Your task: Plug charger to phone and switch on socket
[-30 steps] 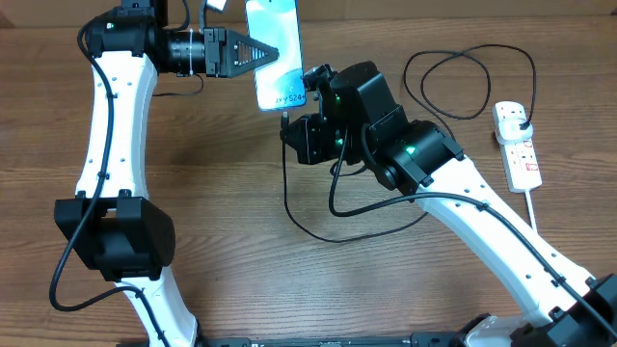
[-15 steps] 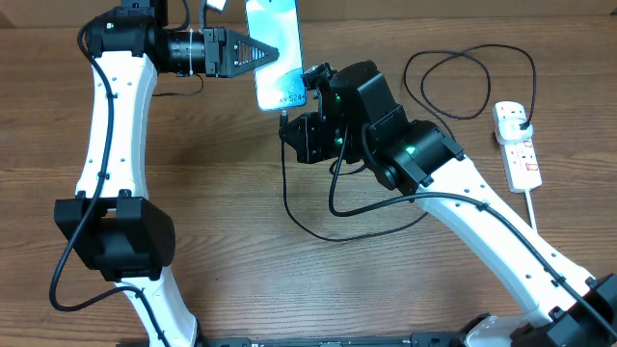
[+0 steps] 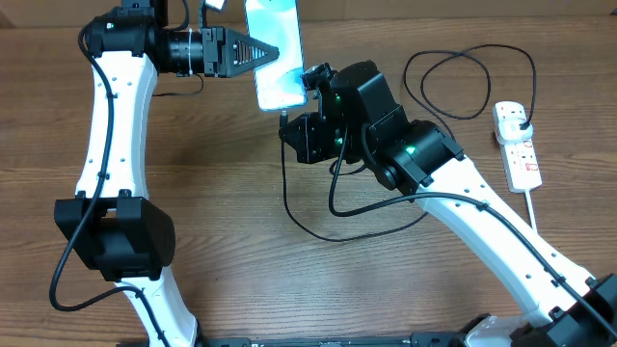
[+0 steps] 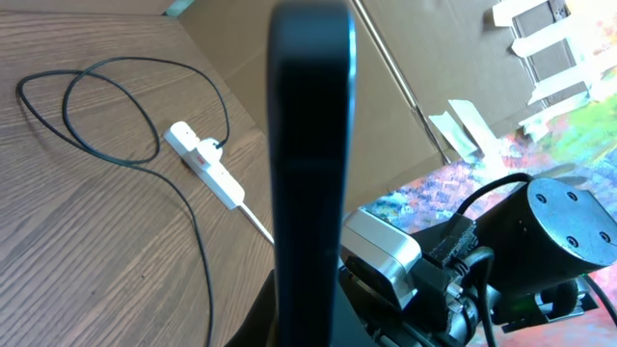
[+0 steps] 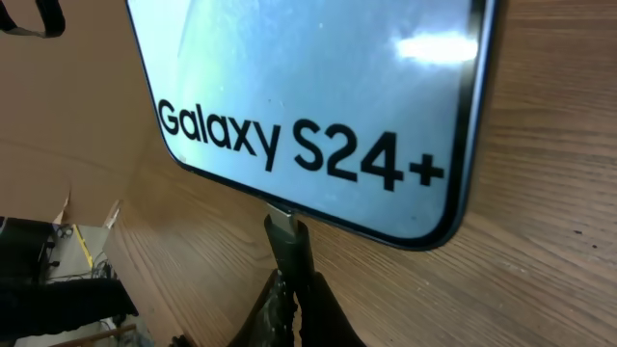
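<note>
Above the table's point(image 3: 222, 193) far side, phone point(image 3: 273, 29): pinched by left gripper point(image 3: 270, 53), closed on it.
Right gripper point(image 5: 294, 313): clamped on charger point(image 5: 282, 231) plug, tip meeting phone's bottom edge.
Socket point(image 3: 518, 145): lying on table, right side, well apart from phone.

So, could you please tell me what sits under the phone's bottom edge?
The charger's plug tip meets that edge of the phone, pinched by the right gripper; how deep it sits is hidden.
</note>
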Robot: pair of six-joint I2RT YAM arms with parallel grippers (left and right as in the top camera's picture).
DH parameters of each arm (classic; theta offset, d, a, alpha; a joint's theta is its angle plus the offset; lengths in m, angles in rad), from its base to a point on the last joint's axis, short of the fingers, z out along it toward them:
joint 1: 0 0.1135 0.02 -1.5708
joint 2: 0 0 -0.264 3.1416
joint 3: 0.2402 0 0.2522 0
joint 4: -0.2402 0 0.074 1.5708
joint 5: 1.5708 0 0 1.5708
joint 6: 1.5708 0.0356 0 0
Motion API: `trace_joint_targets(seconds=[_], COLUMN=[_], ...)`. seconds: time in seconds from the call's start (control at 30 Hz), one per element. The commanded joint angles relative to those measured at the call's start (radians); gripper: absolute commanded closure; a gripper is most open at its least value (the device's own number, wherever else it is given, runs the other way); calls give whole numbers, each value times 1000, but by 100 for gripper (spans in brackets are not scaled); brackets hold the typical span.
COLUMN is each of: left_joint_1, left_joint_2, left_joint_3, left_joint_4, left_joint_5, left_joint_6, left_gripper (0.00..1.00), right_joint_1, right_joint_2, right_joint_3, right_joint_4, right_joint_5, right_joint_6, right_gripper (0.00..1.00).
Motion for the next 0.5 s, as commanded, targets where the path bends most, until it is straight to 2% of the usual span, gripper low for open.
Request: trace_joint_targets(seconds=[0.0,0.23,0.37,0.47], left_joint_1=[-7,-7,-7,-7], left_joint_2=[-11,-11,-11,-11], left_joint_3=[14,14,14,14], left_joint_4=[2,-4,-70,-83], left_joint_5=[39,37,8,9], left_joint_6=[37,40,120,130], left_gripper=[96,96,96,96], right_joint_1=[1,0,0,0], right_joint_2=[-31,-31,-31,-31], right_joint_3=[32,32,32,32], right_joint_4=[6,9,11,10], right_joint_5=[-1,10,10,10], right_joint_6=[-4,-4,-4,-4], right_gripper=[96,96,96,96])
